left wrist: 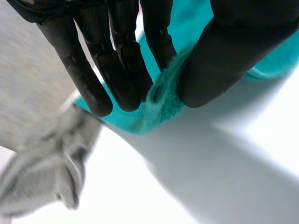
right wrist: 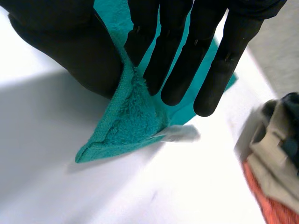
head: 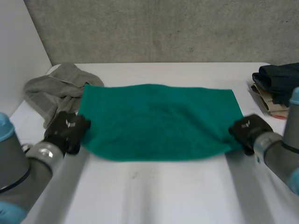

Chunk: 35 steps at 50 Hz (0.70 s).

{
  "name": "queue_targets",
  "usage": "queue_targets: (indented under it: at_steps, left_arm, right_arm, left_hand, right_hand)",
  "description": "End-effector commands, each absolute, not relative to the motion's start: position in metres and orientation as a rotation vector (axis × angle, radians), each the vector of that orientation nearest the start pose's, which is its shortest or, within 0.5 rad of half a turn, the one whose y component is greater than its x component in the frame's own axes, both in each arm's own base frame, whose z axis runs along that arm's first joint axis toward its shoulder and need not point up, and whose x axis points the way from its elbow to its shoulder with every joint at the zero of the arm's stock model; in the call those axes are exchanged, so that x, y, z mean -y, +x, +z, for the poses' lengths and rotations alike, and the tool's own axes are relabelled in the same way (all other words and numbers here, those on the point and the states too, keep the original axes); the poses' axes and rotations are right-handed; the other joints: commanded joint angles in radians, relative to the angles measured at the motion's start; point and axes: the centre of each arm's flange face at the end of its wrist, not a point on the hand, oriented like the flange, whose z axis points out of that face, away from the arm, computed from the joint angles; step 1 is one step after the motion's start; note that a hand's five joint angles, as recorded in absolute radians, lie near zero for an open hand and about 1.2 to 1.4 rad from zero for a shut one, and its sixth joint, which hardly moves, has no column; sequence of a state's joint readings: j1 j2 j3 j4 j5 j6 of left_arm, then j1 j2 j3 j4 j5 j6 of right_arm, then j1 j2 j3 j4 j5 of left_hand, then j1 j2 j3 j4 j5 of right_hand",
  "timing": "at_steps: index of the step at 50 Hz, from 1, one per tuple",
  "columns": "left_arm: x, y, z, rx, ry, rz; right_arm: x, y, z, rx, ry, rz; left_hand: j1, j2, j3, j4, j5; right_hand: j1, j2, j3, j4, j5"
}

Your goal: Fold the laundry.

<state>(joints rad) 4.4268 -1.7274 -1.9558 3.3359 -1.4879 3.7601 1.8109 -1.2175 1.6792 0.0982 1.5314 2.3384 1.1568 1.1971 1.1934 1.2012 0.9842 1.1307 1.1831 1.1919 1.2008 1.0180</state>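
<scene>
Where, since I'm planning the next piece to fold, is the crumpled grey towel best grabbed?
Probably pinch a raised fold on top of the grey towel from above, coming from its side away from the green towel. It lies bunched, no flat corner showing, and its other side meets the green towel, whose corner the left hand pinches.

Fuzzy matt terry on green towel (head: 159, 121); soft matt grey cloth (head: 53, 91); smooth white table (head: 163, 196); smooth, faintly glossy black left hand (left wrist: 117, 56), right hand (right wrist: 229, 56).
</scene>
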Motion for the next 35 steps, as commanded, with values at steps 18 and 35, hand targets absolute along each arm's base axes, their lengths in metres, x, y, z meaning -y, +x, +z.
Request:
queue_targets:
  at_steps: [18,35]
  left_arm:
    - [0.283,-0.222,0.182,-1.891,1.201,-1.798]
    - [0.393,-0.267,0.143,-1.771,1.087,-1.883]
  right_arm:
    - [0.316,0.187,0.175,-2.521,-1.663,-1.883]
    - [0.424,0.236,0.136,-2.271,-1.583,-2.284]
  left_hand:
    - [0.239,0.199,0.203,0.195,0.238]
    - [0.239,0.199,0.203,0.195,0.238]
  right_hand:
    - [0.266,0.213,0.204,0.195,0.204]
    - [0.266,0.213,0.204,0.195,0.204]
